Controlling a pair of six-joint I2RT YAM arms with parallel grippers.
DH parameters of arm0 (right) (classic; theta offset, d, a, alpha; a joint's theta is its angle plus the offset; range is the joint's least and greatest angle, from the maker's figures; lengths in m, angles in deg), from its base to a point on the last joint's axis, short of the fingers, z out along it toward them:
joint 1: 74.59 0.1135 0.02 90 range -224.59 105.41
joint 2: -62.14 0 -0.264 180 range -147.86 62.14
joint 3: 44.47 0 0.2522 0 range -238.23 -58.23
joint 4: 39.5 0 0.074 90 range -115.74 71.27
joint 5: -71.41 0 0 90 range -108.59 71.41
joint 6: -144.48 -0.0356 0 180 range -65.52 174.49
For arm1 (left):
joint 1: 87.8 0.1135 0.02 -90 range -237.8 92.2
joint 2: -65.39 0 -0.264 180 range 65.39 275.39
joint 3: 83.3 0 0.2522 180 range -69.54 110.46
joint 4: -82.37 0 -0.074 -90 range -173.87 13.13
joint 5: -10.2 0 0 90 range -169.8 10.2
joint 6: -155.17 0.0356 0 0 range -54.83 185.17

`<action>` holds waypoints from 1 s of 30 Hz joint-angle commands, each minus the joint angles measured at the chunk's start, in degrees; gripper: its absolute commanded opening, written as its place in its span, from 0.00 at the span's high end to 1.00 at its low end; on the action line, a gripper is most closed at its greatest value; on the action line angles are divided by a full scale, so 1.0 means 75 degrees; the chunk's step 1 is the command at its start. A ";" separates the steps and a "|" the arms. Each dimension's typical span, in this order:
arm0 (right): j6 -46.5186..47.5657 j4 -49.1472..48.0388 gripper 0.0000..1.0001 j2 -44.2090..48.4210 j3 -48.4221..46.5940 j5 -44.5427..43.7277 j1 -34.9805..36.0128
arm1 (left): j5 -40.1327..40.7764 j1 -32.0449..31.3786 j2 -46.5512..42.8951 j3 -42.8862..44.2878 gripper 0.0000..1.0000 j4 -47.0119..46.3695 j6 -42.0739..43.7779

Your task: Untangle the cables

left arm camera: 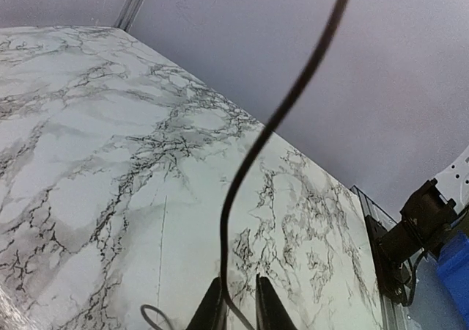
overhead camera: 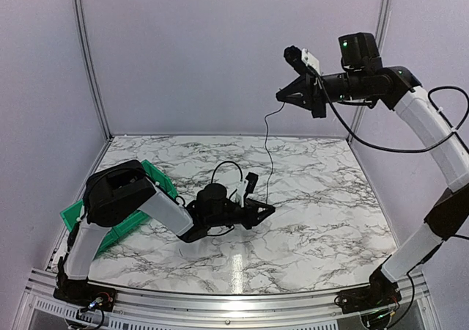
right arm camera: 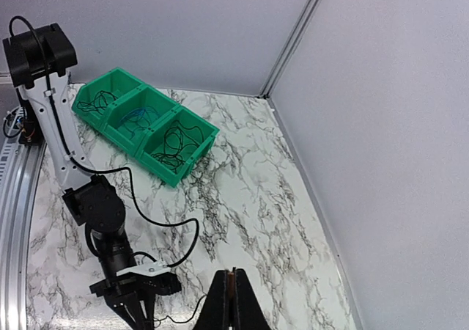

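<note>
- Top external view is showing the right pincer [overhead camera: 281,96] hanging high above the counter [overhead camera: 330,205], closed tight on the top end of a thin black cable [overhead camera: 266,147].
- That cable is dropping almost straight down to the left pincer [overhead camera: 267,210], which is sitting low, just over the marble.
- Left wrist view is showing the cable [left arm camera: 293,95] running between the left pincer's fingers [left arm camera: 214,309]; they are standing narrow (a slim gap is showing, wider than the wire).
- Right wrist view is showing its own pincer [right arm camera: 233,297] pressed together.
- Other cables [right arm camera: 174,145], black and blue, are lying in three green bins [right arm camera: 199,158] at the counter's far left.
</note>
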 commanded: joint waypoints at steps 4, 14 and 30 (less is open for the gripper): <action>-0.0528 -0.0163 1.00 -0.0351 -0.1660 0.0364 -0.0978 | 0.0022 -0.0178 -0.0005 -0.0637 0.91 -0.0584 -0.0060; -0.1256 -0.0829 1.00 -0.0545 -0.2551 0.0603 -0.2132 | 0.0387 -0.0238 -0.0079 -0.1455 0.96 -0.0624 -0.0046; -0.1803 -0.2996 1.00 0.0398 0.2001 -0.1927 -0.2687 | 0.1287 -0.0238 -0.2057 -0.3118 1.00 -0.0156 0.0589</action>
